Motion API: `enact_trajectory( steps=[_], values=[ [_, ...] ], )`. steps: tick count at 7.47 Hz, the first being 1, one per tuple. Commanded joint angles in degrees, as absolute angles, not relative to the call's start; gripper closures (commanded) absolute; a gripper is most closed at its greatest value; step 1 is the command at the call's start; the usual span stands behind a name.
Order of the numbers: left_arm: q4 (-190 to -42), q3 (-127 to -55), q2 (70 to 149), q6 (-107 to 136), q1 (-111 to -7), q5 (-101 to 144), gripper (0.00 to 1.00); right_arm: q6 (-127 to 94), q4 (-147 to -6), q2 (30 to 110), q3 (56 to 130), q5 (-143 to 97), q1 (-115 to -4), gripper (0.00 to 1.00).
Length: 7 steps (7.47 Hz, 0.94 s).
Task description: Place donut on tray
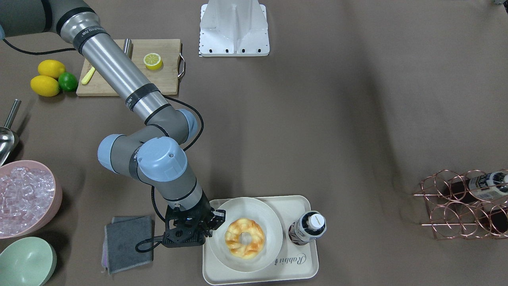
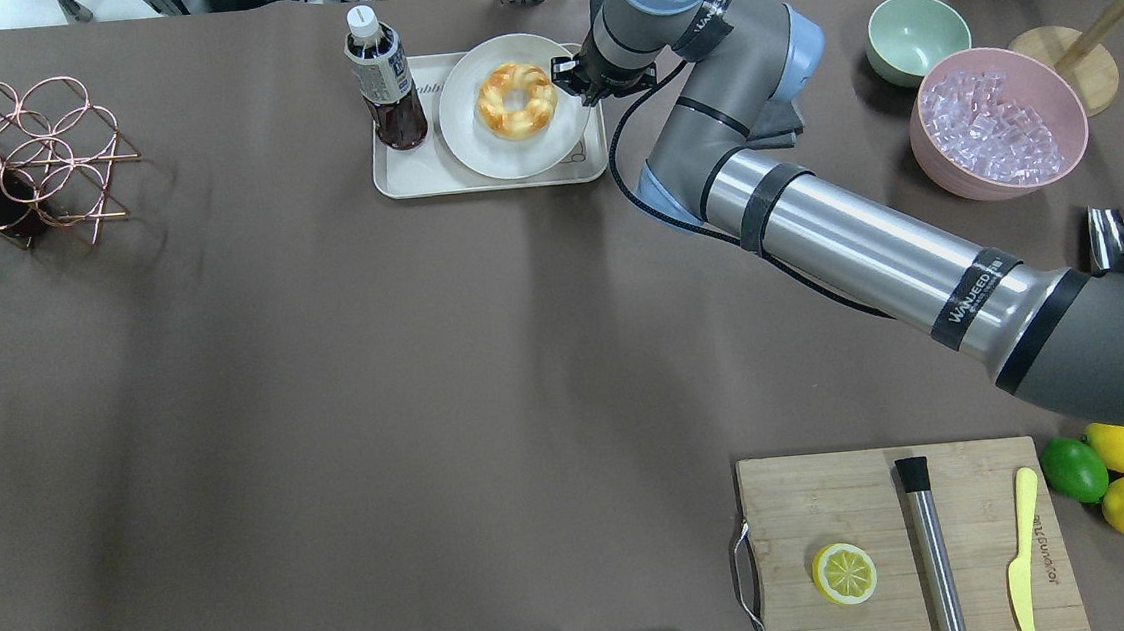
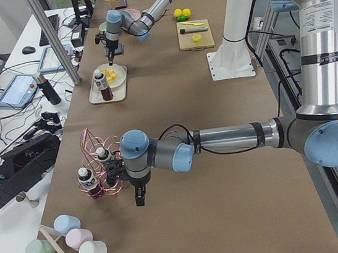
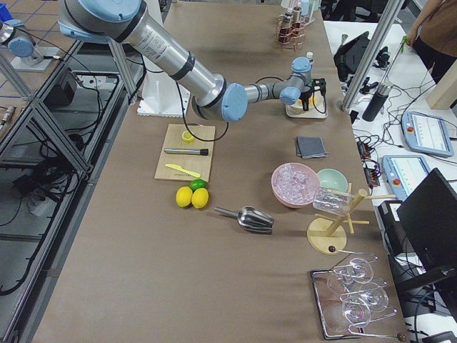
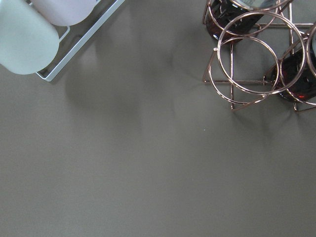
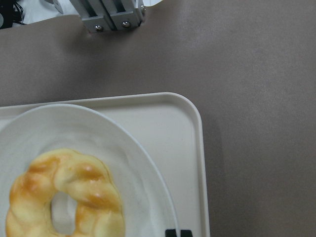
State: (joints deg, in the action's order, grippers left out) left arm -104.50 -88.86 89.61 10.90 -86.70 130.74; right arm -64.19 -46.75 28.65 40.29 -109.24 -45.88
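The golden twisted donut point(image 1: 245, 237) lies on a white plate point(image 1: 248, 206) that sits on the cream tray point(image 1: 301, 270). It also shows in the overhead view point(image 2: 516, 99) and in the right wrist view point(image 6: 64, 197). My right gripper point(image 1: 217, 218) grips the plate's rim on the tray's edge, beside the donut and apart from it. Its fingertips point(image 6: 178, 232) sit close together, closed on the rim. My left gripper point(image 3: 139, 199) shows only in the exterior left view, low over the table by the copper rack point(image 3: 103, 172); I cannot tell if it is open.
A dark bottle point(image 1: 311, 228) stands on the tray beside the plate. A grey cloth point(image 1: 129, 242) lies just off the tray. A pink bowl of ice point(image 1: 24, 198), a green bowl point(image 1: 25, 262), a cutting board point(image 1: 158, 75) and the copper bottle rack point(image 1: 464, 202) stand further off.
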Motion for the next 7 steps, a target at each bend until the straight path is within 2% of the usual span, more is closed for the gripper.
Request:
enact_trajectory(
  steps=[1, 3, 5, 6, 7],
  values=[
    [-104.50, -88.86, 89.56, 10.90, -86.75, 130.78, 0.01, -64.60, -46.67, 28.65, 40.08, -108.90, -45.70, 0.73],
    [-104.50, -88.86, 89.56, 10.90, -86.75, 130.69, 0.01, -64.60, -46.76, 28.74, 40.08, -108.81, -45.62, 0.66],
    [-104.50, -88.86, 89.56, 10.90, -86.75, 130.78, 0.01, -62.51, -47.63, 29.44, 40.95, -114.21, -49.80, 0.66],
    [-104.50, -88.86, 89.56, 10.90, -86.75, 130.78, 0.01, -59.27, -51.81, 31.36, 45.48, -117.22, -52.44, 0.65],
    [-104.50, -88.86, 89.56, 10.90, -86.75, 130.78, 0.01, -54.19, -61.34, 36.86, 56.14, -120.29, -54.99, 0.63]
  ],
)
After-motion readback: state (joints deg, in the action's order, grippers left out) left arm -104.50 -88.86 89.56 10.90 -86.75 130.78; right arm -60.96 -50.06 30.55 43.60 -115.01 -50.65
